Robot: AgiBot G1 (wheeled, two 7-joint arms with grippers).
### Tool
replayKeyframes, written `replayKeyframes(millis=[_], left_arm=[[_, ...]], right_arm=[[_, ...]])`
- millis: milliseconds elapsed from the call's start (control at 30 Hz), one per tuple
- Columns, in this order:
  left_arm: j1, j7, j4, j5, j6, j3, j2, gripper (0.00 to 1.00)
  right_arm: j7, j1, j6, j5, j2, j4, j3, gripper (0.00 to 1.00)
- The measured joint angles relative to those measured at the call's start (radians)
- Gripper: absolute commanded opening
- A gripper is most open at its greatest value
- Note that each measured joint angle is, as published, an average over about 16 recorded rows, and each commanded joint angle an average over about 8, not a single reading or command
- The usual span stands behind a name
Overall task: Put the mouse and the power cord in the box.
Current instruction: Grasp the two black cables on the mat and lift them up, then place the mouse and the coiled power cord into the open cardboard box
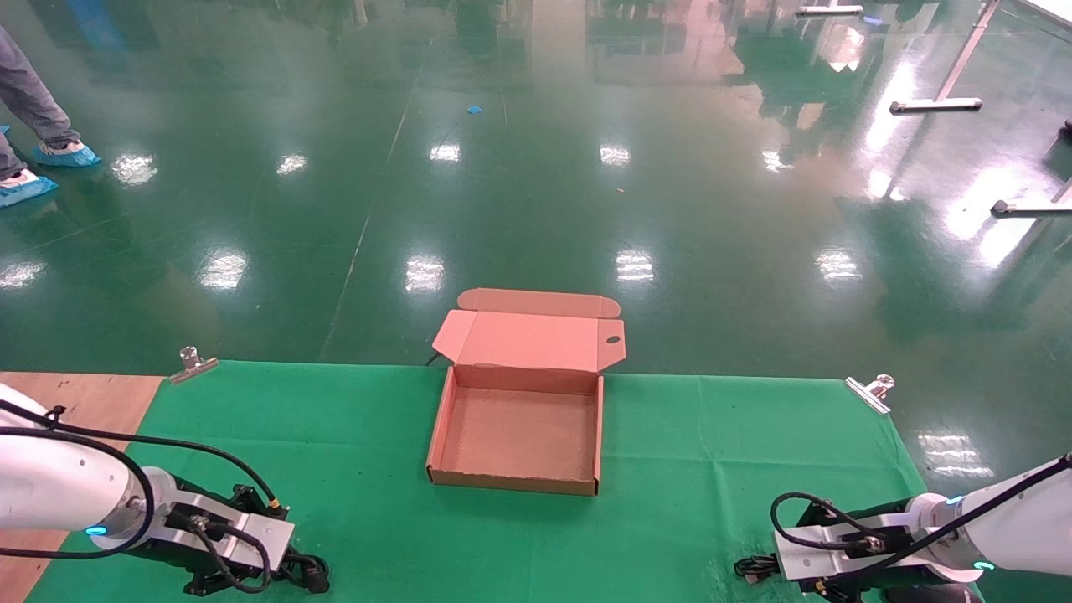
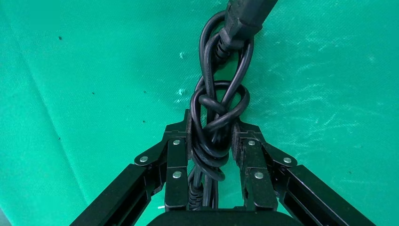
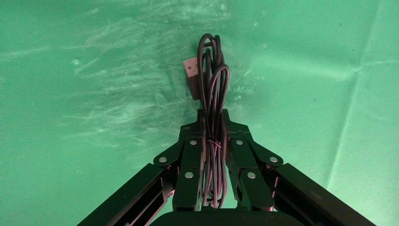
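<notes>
Cord (image 2: 217, 120) sits clamped in the left gripper (image 2: 214, 146) at the tabletop's near left corner; the right gripper (image 3: 212, 141) at the near right corner pinches the mouse cable (image 3: 212, 89), the mouse itself hidden. Box (image 1: 469, 481) lies open mid-tabletop, empty. Both grasps look made; next, each arm must lift and carry inward to the box.

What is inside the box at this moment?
Nothing can be seen inside the box; the bare cardboard floor shows. Only the strip just behind its near wall is hidden. The power cord is in the left gripper.
</notes>
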Motion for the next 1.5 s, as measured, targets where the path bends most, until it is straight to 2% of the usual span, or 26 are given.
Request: replayKeyframes(millis=[233,500,767,1067,1267,1500], left_arm=[[-0.066,0.001,-0.01,-0.017,0.047,-0.012,-0.018,0.0],[-0.194,-0.015,-0.051,-0.038,0.125,-0.027,-0.042,0.0],[-0.306,-0.075,-0.144,-0.061,0.189,-0.044,-0.03,0.0],[-0.339,-0.204,-0.309,-0.097,0.163,-0.074,0.02,0.0],[-0.314,-0.278,-0.418,-0.112,0.121,-0.089,0.04,0.0],[-0.268,-0.319,-0.508,-0.121,0.099,-0.095,0.042,0.0]], right_arm=[[-0.009,0.058,-0.06,0.015,0.025,0.014,0.011,0.0],[-0.01,0.189,-0.172,0.044,0.056,0.057,0.031,0.0],[0.05,0.331,-0.243,0.061,0.024,0.123,0.043,0.0],[0.179,0.416,-0.192,0.049,-0.11,0.195,0.036,0.0],[0.255,0.417,-0.134,0.042,-0.191,0.241,0.022,0.0],[0.317,0.395,-0.094,0.05,-0.228,0.3,-0.003,0.0]])
